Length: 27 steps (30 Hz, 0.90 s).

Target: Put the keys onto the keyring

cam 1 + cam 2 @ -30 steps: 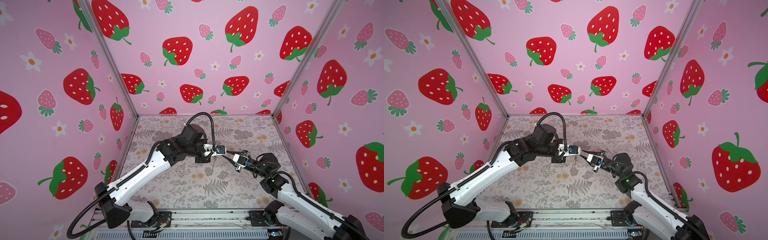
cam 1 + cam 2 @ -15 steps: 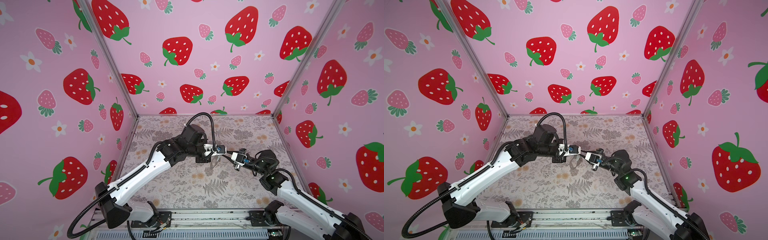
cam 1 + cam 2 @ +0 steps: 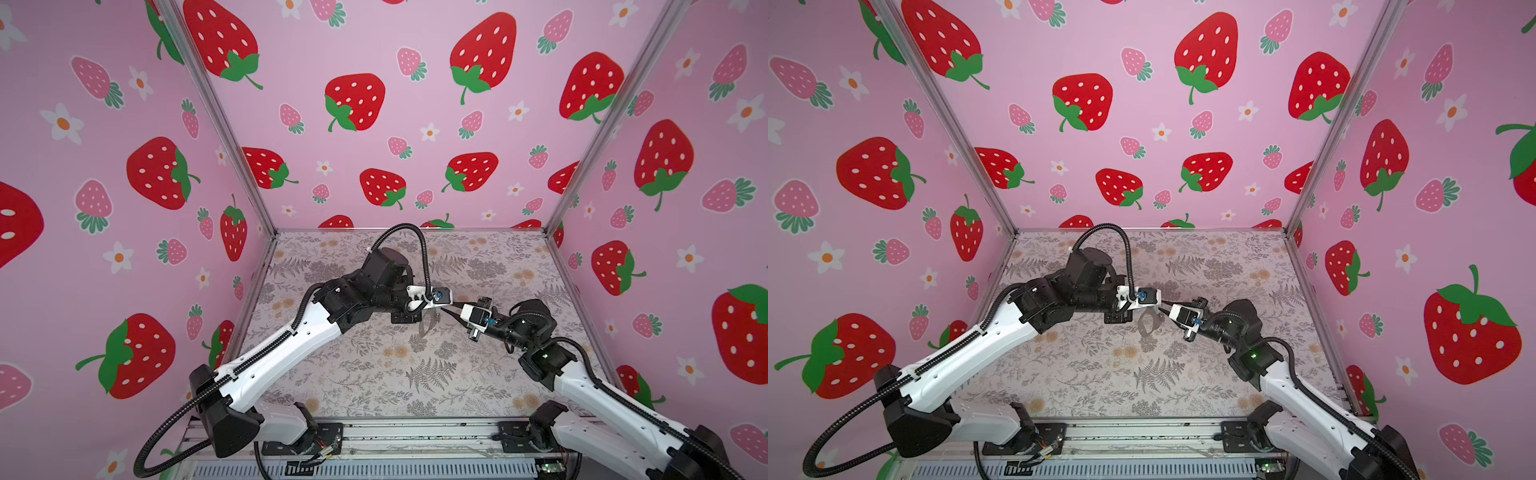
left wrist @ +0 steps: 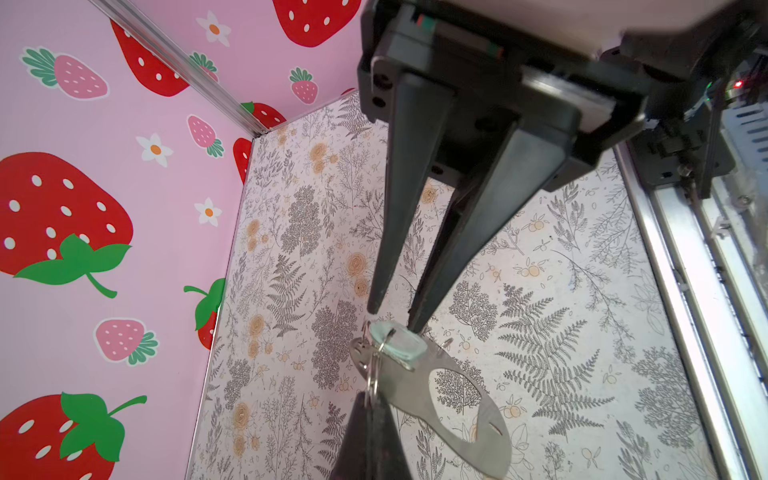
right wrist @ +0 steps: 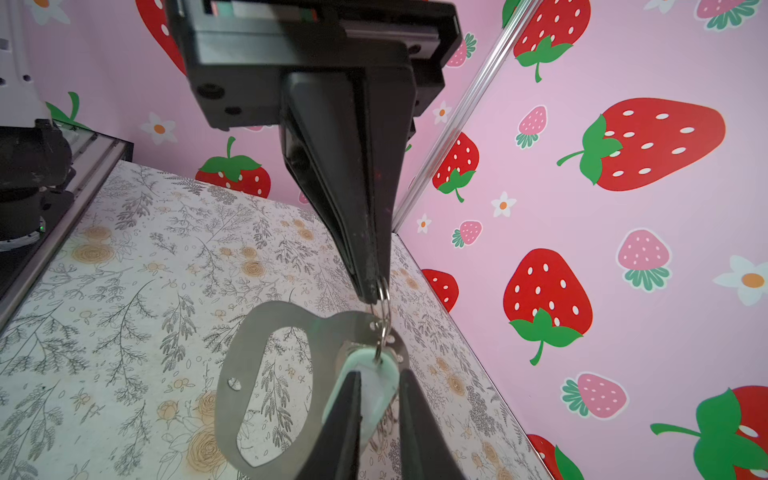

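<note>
Now the left gripper (image 4: 395,319) pinches a ring, the right gripper (image 5: 372,293) is part open by the mint tag; one tug could yank the keyring (image 5: 328,328) loose.

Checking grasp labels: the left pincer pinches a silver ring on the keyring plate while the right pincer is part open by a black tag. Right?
Not quite: the tag is mint green, not black. The right wrist view shows it by the right pincer's open fingers, while the left pincer pinches the silver ring on the keyring plate.
</note>
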Available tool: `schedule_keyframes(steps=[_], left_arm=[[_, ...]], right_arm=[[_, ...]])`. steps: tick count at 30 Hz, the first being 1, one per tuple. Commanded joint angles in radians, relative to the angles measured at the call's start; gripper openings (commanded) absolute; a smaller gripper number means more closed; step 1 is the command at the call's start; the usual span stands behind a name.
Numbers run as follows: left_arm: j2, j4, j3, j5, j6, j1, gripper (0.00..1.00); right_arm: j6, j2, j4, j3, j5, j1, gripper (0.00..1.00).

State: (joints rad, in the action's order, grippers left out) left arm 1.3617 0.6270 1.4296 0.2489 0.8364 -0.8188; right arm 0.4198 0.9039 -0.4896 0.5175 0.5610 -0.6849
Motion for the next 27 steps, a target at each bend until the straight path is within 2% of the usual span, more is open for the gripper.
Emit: schedule_keyframes(steps=[1,27], left_arm=[[-0.02,-0.03,-0.004,-0.005,-0.002,0.002,0.0],[0.01,-0.042,0.005,-0.003,-0.002,0.0,0.0]], right_arm=[[0.015,-0.006,0.004,0.016,0.004,-0.001,0.2],[-0.067,0.04,-0.107,0.022,0.008,0.0,0.17]])
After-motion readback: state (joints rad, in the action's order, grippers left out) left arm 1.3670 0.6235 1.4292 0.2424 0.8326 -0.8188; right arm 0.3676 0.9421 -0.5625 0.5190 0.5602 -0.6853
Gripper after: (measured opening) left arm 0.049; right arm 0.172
